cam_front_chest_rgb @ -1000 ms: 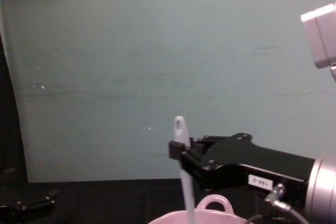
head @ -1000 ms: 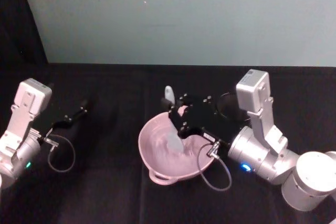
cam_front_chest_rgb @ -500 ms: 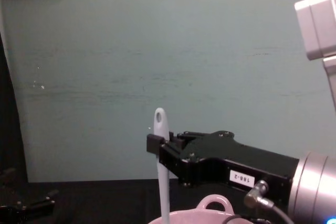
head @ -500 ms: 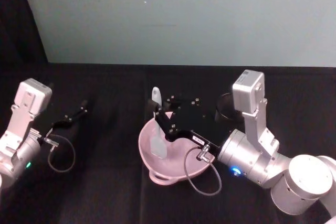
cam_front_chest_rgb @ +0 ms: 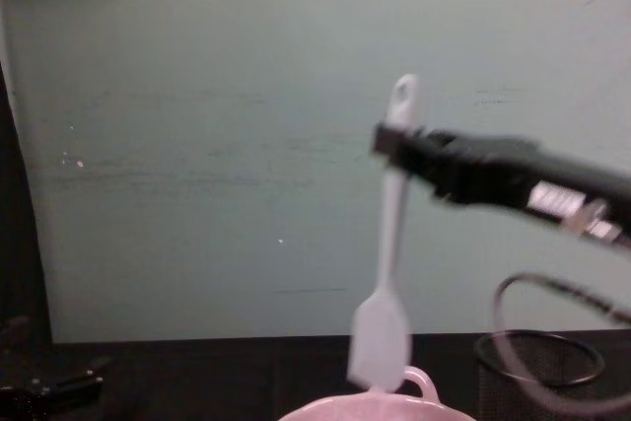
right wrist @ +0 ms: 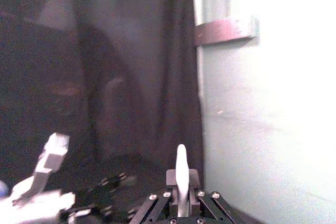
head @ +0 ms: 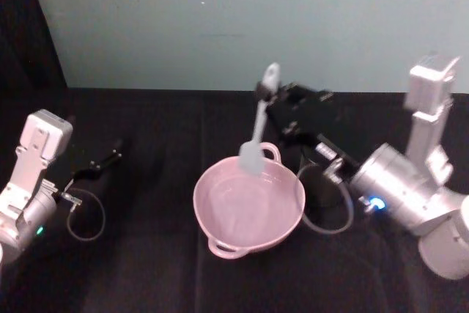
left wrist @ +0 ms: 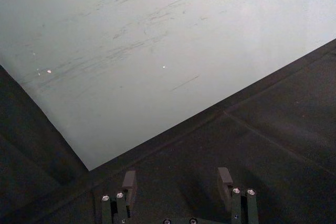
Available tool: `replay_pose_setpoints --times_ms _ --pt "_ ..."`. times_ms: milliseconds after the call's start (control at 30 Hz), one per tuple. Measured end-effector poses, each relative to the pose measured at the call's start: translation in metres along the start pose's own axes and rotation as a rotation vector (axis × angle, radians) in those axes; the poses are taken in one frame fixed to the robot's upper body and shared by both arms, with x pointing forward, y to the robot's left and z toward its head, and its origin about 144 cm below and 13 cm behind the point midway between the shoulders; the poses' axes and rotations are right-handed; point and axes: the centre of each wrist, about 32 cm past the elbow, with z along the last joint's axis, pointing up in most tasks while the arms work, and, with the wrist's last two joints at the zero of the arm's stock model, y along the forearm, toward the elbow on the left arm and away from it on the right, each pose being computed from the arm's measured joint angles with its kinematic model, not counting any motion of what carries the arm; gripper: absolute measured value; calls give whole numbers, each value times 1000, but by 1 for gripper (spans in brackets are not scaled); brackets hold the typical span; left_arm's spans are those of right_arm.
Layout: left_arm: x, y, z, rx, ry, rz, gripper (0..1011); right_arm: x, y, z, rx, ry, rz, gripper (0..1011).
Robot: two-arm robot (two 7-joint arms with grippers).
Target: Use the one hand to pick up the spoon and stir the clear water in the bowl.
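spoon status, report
Right gripper shut on spoon handle. Spoon head hangs above bowl far rim, not dipped. Left gripper open, parked far left. Mesh cup right of bowl, not in the way.

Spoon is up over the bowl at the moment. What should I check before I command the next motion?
1. Grip: right gripper shut on the spoon near the handle's end: ok.
2. Spoon head hangs above the bowl, over its far rim: ok.
3. Spoon orientation, near upright with head down: ok.
4. Right arm's cable loops close to the mesh cup; whether they touch: cannot tell.
5. Left gripper open, parked on the left, apart from the bowl: ok.
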Motion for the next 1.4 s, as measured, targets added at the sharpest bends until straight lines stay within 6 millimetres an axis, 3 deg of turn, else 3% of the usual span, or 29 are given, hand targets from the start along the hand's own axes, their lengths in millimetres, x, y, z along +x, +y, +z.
replay_pose_setpoints --times_ms 267,533,833,1400 --pt "0 0 0 0 0 0 1005 33 -22 34 -24 -30 -114 119" --pt "0 0 0 0 0 0 1005 57 -37 44 -52 -28 -179 119" --pt "0 0 0 0 0 0 1005 73 -40 38 -79 -8 -200 119" --pt "0 0 0 0 0 0 1005 86 -43 -5 -107 128 -215 119"
